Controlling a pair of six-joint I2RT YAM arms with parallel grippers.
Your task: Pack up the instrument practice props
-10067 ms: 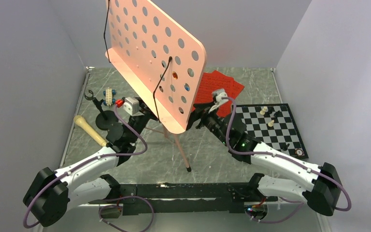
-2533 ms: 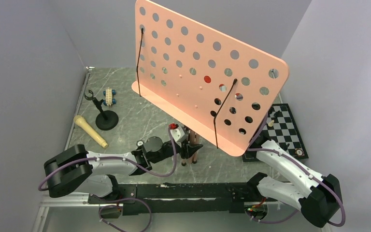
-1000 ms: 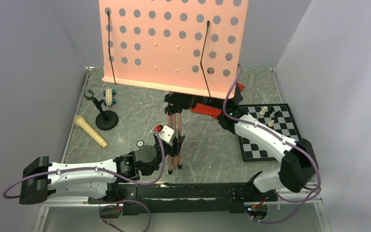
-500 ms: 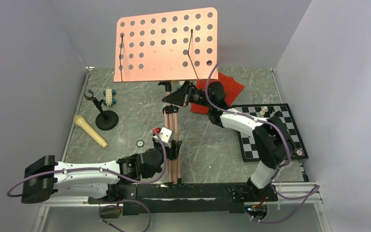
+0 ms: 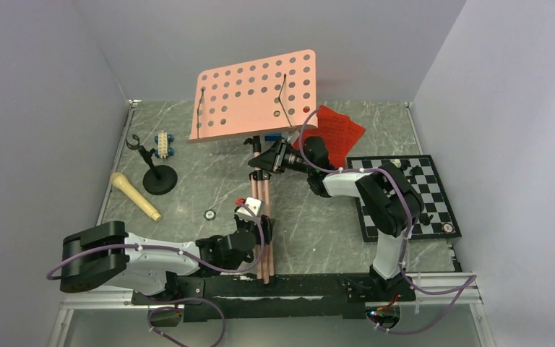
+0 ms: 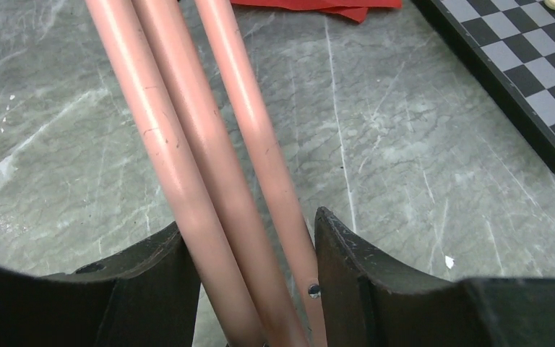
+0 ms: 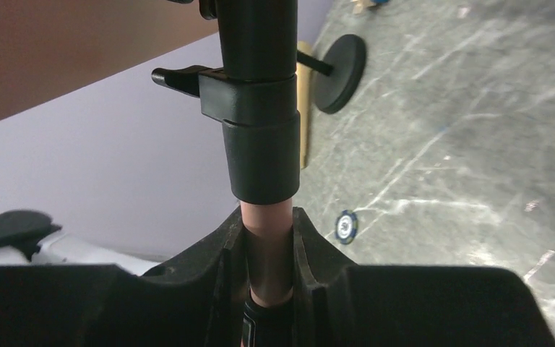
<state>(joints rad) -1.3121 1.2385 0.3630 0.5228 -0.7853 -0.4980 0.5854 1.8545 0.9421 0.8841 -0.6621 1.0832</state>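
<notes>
The pink music stand lies tilted, held by both arms, its perforated desk (image 5: 253,94) toward the back wall and its three legs (image 5: 262,217) folded together, pointing at the near edge. My left gripper (image 5: 260,235) (image 6: 249,289) is shut on the bundled legs (image 6: 209,144), a finger pressing each side. On the pink shaft (image 7: 269,224), just below the black collar (image 7: 260,137), my right gripper (image 5: 276,157) (image 7: 269,238) is shut. Red sheet-music pages (image 5: 340,130) (image 6: 311,6) lie behind the right arm. The beige microphone (image 5: 136,196) and black mic stand (image 5: 157,176) sit at the left.
A chessboard (image 5: 405,199) (image 6: 520,65) with pieces lies at the right. A small toy block car (image 5: 162,143) stands at the back left. A poker chip (image 5: 209,214) (image 7: 345,225) lies on the marble floor near the left arm. Grey walls close in three sides.
The stand's desk has swung down from upright and high to low and tilted toward the back. My left gripper has drawn back toward the near edge along the legs; the right arm has folded in.
</notes>
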